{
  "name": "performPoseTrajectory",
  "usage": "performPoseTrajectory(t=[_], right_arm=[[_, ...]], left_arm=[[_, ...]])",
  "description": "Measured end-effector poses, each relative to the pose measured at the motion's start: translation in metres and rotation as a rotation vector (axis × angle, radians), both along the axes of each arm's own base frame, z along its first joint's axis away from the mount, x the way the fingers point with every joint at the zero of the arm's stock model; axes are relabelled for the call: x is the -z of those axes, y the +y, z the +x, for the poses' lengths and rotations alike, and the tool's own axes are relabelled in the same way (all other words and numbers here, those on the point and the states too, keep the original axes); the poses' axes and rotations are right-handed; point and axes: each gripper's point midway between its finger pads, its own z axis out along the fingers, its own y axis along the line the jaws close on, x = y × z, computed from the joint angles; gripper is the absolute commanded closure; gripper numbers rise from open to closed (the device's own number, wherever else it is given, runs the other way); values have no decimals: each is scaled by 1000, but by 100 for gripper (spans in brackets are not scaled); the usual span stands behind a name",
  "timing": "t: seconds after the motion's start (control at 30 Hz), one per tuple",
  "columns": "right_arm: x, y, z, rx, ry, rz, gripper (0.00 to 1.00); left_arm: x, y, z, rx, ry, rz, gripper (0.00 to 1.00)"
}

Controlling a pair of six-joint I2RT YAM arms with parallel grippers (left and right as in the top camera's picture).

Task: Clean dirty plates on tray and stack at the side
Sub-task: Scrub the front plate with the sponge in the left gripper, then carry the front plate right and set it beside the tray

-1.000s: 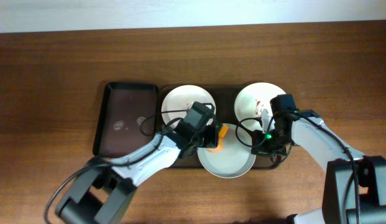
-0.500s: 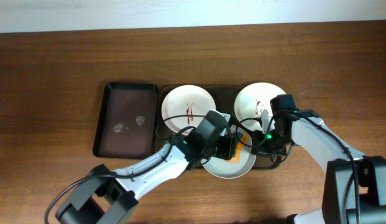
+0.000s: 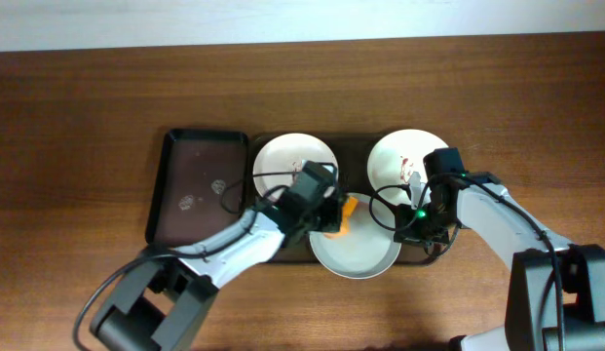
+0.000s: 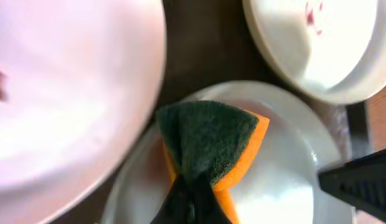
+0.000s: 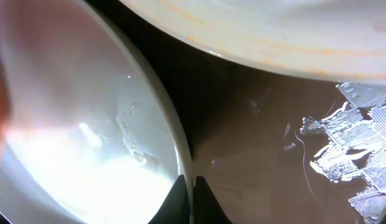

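At the 6 o'clock edge of the tray [image 3: 353, 140], the right tool [image 3: 411, 222] pinches the 3 o'clock rim of the front plate [image 3: 359, 253], so the left tool [image 3: 331, 216], clamping the sponge [image 3: 345, 216] at 10 o'clock, should press flat and sweep across the centre.

From overhead, the tray [image 3: 353, 161] is largely covered, and the front plate [image 3: 365, 255] is partly hidden under the left hand [image 3: 333, 219]. In the left wrist view, the rear left plate [image 4: 68, 93] is blurred and cut off by the frame's edge; the sponge [image 4: 211, 146] is cropped below.

Dark brown wooden table [image 3: 88, 97]; plain white strip [image 3: 283, 19] beyond far edge.
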Motion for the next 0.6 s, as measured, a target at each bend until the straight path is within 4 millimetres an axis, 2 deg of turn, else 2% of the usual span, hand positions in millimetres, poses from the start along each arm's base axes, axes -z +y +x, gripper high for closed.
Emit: performPoseTrajectory(t=[0.07, 0.1, 0.13, 0.23, 0.27, 0.33, 0.4, 0.47, 0.53, 0.6], right_arm=[[0, 0, 0, 0, 0, 0, 96], [0, 0, 0, -4, -1, 0, 96], [0, 0, 0, -7, -1, 0, 96], [-3, -3, -1, -11, -1, -16, 96], [-11, -8, 2, -14, -22, -49, 96], [-33, -17, 14, -11, -91, -103, 96], [-62, -28, 28, -3, -195, -168, 96], [-82, -39, 36, 9, -273, -232, 96], [-97, -52, 40, 11, -336, -334, 96], [-107, -58, 43, -9, -381, -437, 96]], left_arm=[[-17, 6, 7, 0, -23, -32, 100], [-34, 11, 8, 3, -46, -49, 100], [-43, 14, 9, 8, -66, -55, 100], [-58, 36, -1, 34, -59, -18, 100], [-60, 45, -4, 34, -51, 1, 100], [-61, 73, -5, -4, -25, 46, 100], [-58, 111, 4, -95, 2, 96, 100], [-55, 143, 16, -168, 3, 136, 100], [-55, 176, 30, -196, -34, 196, 100], [-53, 197, 35, -213, -58, 259, 100]])
